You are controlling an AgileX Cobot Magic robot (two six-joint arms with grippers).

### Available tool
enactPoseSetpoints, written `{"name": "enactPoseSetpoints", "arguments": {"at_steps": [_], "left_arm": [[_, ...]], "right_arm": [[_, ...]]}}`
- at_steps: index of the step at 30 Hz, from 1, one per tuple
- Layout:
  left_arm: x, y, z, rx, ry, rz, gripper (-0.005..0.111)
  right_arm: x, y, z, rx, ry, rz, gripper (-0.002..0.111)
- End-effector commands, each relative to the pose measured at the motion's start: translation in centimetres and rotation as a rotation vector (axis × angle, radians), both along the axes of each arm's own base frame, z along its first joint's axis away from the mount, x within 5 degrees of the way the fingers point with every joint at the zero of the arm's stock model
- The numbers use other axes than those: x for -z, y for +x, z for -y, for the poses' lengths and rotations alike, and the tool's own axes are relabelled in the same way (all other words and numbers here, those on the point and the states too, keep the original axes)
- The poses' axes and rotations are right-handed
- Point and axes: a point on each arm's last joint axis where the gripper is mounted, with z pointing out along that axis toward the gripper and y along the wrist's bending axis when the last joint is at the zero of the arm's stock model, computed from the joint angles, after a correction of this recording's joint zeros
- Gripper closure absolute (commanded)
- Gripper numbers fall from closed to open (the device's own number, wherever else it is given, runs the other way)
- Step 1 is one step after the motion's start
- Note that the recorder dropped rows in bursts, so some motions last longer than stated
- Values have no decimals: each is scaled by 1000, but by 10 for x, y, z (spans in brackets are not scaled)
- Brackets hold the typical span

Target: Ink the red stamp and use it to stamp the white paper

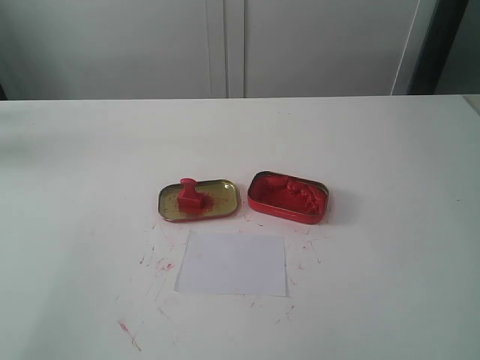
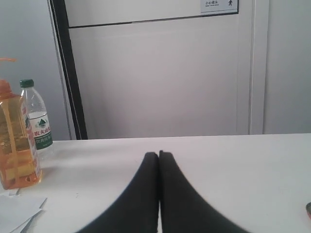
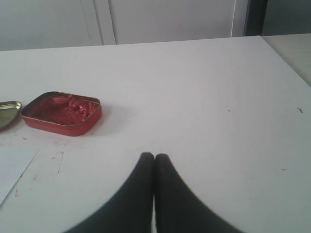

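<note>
Two grippers, both pressed shut and empty. Left gripper (image 2: 159, 156): the black fingertips meet with no gap and hold nothing. Its camera looks across the white table (image 1: 390, 150), with an orange bottle (image 2: 17, 145) and a green-capped water bottle (image 2: 36, 121) standing on the table near its back edge. Right gripper (image 3: 154, 158): same closed state, well above bare table, with the ink tin (image 3: 62, 112) in its sight. Neither arm shows in the exterior view.

Layout in the exterior view, with the clock centred on the white paper (image 1: 232, 264):
- Red stamp (image 1: 189, 196) at 11 o'clock. It stands upright in the gold lid (image 1: 222, 193), base down in a red smear, knob up.
- Ink tin at 1 o'clock, open, just beside the lid but not touching it. The paste looks lumpy.
- Red streaks on the table around the paper, thickest toward 9 o'clock.

Read: nothing is started yet, and the first grasp is the stamp.

Risks from here:
- The knob is small and flared. Jaws closing off-centre could tip the stamp over in the lid.
- The base may be stuck in the smear, so the lid could lift or slide with it.
- Lumpy paste could load the face unevenly and give a blotched print.
- The paper lies loose. It may skid under pressure or cling to the inked face on lift-off.
</note>
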Motion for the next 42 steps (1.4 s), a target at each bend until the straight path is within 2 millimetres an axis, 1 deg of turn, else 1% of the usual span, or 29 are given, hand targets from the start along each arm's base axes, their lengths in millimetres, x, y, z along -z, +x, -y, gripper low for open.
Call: {"name": "enactPoseSetpoints", "arguments": {"at_steps": [1,5,8,14,19,22,23,24,27,28,29,30,31,35,38,42], "left_arm": [[0,0,0,7,-32,-16,107],[-17,3,2,27,-36,-114,107],[-33,8,2,34,-38,-150,107],[-57,22,4,53,-44,-280,107],[-71,36,4,69,-50,-400,107],[-77,45,5,86,-24,-494,107],[-82,52,5,100,-3,-558,107],[-83,57,6,107,4,-596,107],[-86,81,7,145,3,-768,107],[-87,86,8,160,2,-795,107],[-88,98,9,192,1,-853,107],[-88,105,10,211,2,-876,107],[-88,118,12,243,-9,-913,107],[-88,159,18,340,7,-984,107],[-81,188,30,406,54,-1040,107],[-76,214,43,456,93,-1066,107]], "right_arm": [[0,0,0,-1,4,8,108],[0,0,0,-1,4,8,108],[0,0,0,-1,4,8,108],[0,0,0,-1,4,8,108],[0,0,0,-1,4,8,108],[0,0,0,-1,4,8,108],[0,0,0,-1,4,8,108],[0,0,0,-1,4,8,108],[0,0,0,-1,4,8,108],[0,0,0,-1,4,8,108],[0,0,0,-1,4,8,108],[0,0,0,-1,4,8,108],[0,0,0,-1,4,8,108],[0,0,0,-1,4,8,108],[0,0,0,-1,4,8,108],[0,0,0,-1,4,8,108]]}}
